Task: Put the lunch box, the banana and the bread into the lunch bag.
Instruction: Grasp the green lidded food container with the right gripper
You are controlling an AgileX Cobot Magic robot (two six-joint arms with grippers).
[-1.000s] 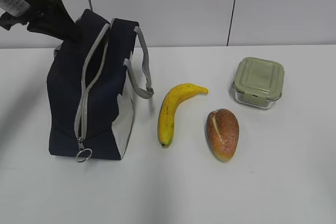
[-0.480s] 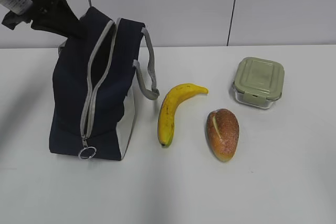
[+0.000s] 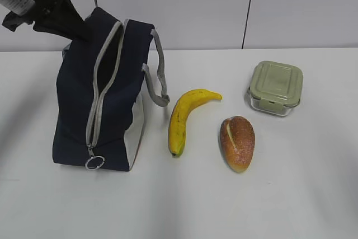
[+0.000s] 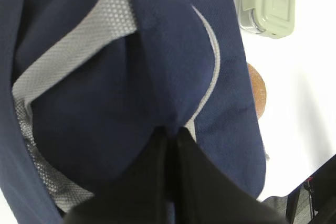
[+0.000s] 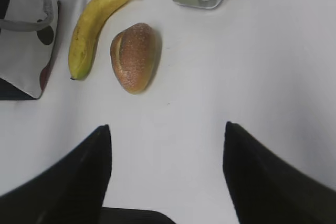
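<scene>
Bag: the lunch bag stands at your left, zipper parted; soft fabric that you should expect to sag.
Left gripper: pinched tight on a fold of the bag's rim.
Right gripper: jaws wide, empty, above the table.
Banana: beside the bag; bruises easily, so grip mid-body.
Bread: soft, squeeze lightly.
Lunch box: far right, rigid, likely slick; take its sides.

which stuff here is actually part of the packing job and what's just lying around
Part of the job:
lunch bag, pinched at its far edge by the left gripper
banana
bread
lunch box

Just lying about:
nothing; only the white table under them
</scene>
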